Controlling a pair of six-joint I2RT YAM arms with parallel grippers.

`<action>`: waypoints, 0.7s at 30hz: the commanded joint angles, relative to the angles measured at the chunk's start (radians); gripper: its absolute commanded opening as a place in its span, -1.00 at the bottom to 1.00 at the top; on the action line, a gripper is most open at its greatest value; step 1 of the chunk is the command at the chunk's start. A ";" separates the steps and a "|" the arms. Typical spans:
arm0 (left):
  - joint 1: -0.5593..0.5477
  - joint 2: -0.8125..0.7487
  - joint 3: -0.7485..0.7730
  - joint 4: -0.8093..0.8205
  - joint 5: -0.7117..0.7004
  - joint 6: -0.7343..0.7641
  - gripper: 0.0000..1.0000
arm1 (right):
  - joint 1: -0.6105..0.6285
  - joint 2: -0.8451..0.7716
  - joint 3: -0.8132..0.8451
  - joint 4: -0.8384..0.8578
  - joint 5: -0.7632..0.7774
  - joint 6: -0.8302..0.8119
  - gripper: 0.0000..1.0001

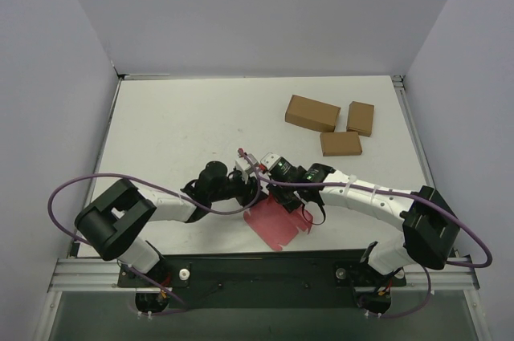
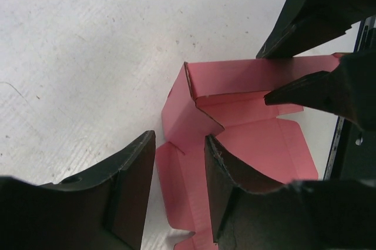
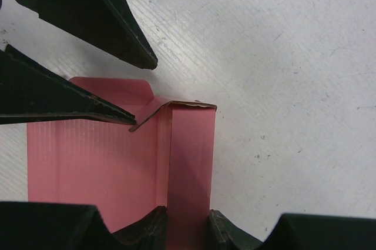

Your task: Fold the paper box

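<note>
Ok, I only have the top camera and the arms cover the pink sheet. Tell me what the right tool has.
Observer: The right tool is clamped on a side wall of the paper box, folded upright.
Operator: Now give me the left one.
Observer: The left tool is open; pink card shows in the gap between its fingers, none of it pinched.
Operator: Describe that wall's end.
Observer: Its end tab is bent inward, forming a corner.
</note>
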 commanded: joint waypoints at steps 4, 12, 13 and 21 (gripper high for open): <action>-0.015 0.039 0.016 0.168 0.002 0.040 -0.03 | 0.007 -0.002 0.016 -0.005 0.006 -0.004 -0.67; -0.032 0.084 0.013 0.260 -0.023 0.050 -0.03 | 0.006 -0.013 0.002 0.013 -0.023 0.004 -0.66; -0.033 0.098 0.011 0.290 -0.026 0.048 -0.03 | 0.004 -0.014 0.001 0.016 -0.023 0.005 -0.67; -0.044 0.162 -0.003 0.442 -0.028 0.042 -0.03 | 0.000 -0.031 -0.010 0.024 -0.049 0.004 -0.66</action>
